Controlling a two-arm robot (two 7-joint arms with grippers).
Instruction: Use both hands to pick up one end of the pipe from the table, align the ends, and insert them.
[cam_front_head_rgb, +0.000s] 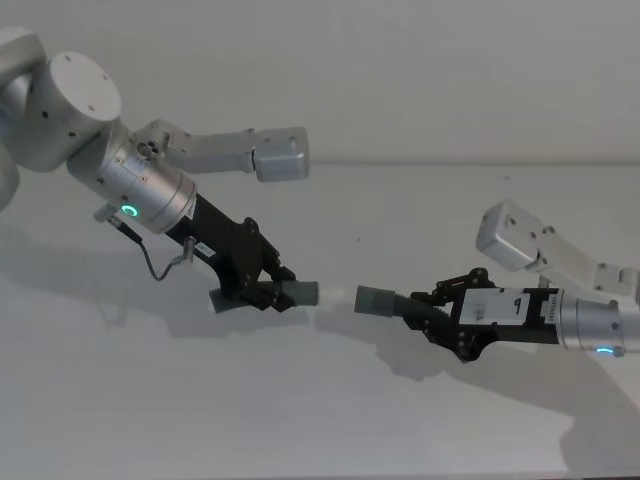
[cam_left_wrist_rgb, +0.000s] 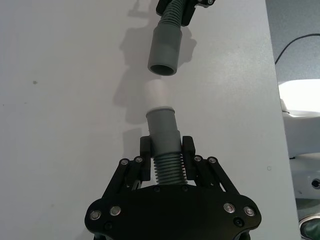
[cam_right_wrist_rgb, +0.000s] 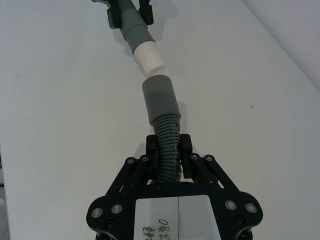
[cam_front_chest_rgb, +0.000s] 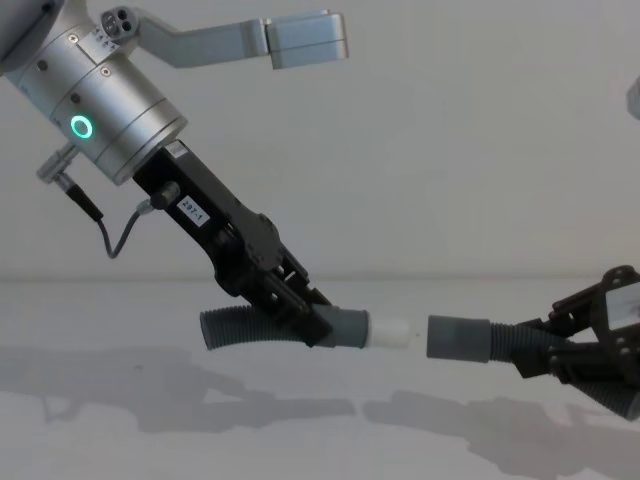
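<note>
Hose pieces hang in the air above the plain white matt table (cam_front_head_rgb: 320, 420), one in each gripper, with their cuffed ends turned toward each other. The black two-fingered left gripper (cam_front_head_rgb: 268, 291), on a thick silver wrist with a glowing green ring (cam_front_chest_rgb: 81, 127), is clamped on the ribbed part of the dark grey curved left hose piece (cam_front_chest_rgb: 240, 327), just behind its smooth grey cuff (cam_left_wrist_rgb: 162, 126). A short white spigot (cam_left_wrist_rgb: 159, 93) sticks out of that cuff toward the other piece. The free ribbed end of this hose trails behind the fingers, seen in the chest view.

The black right gripper (cam_front_head_rgb: 432, 316) reaches in from the right side and is closed around the ribs of the right hose piece (cam_right_wrist_rgb: 168, 145), again just behind its smooth, wider grey cuff (cam_right_wrist_rgb: 160, 99). The open mouth of that cuff faces the white spigot. The two ends lie nearly on one line and close together, yet a small gap still shows between the spigot tip and the cuff mouth, so they are apart, not touching.
</note>
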